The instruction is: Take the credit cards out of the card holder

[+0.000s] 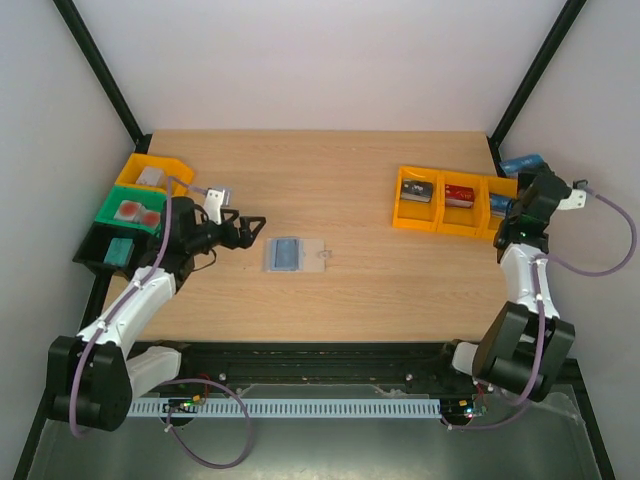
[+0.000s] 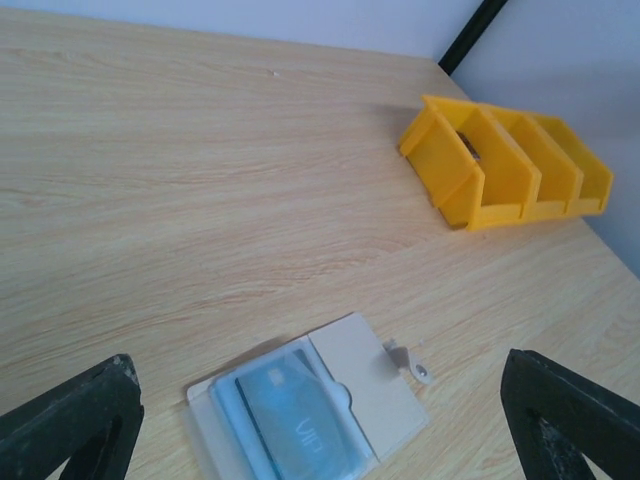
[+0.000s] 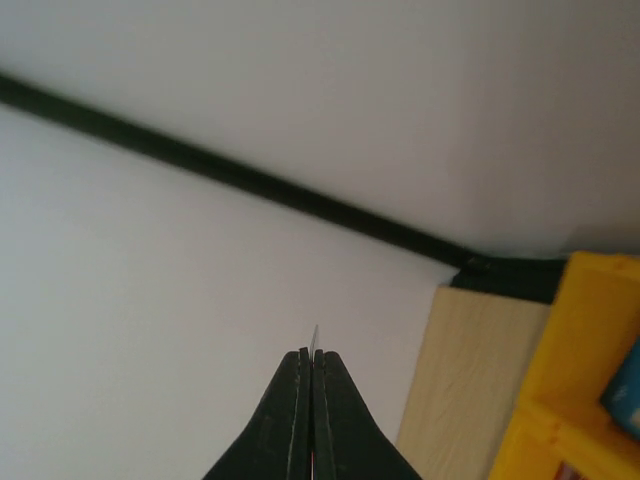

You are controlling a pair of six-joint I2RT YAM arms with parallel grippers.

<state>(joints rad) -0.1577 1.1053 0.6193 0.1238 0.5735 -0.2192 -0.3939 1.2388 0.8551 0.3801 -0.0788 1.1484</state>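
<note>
The card holder (image 1: 292, 254) lies open on the table, pale beige with a snap tab (image 2: 411, 362) on its right. A blue credit card (image 2: 295, 415) sits under its clear sleeve. My left gripper (image 1: 250, 228) hovers just left of the card holder, jaws wide open and empty. In the left wrist view the left gripper (image 2: 318, 362) has its dark fingertips (image 2: 90, 410) on either side of the card holder. My right gripper (image 3: 312, 352) is raised by the right wall and shut on a thin credit card (image 3: 315, 336), seen edge-on with a trace of red.
Three joined yellow bins (image 1: 440, 205) with small items stand at the back right, also seen in the left wrist view as yellow bins (image 2: 510, 170). A yellow bin (image 1: 150, 172), a green bin (image 1: 135, 210) and a black bin (image 1: 108, 250) line the left edge.
</note>
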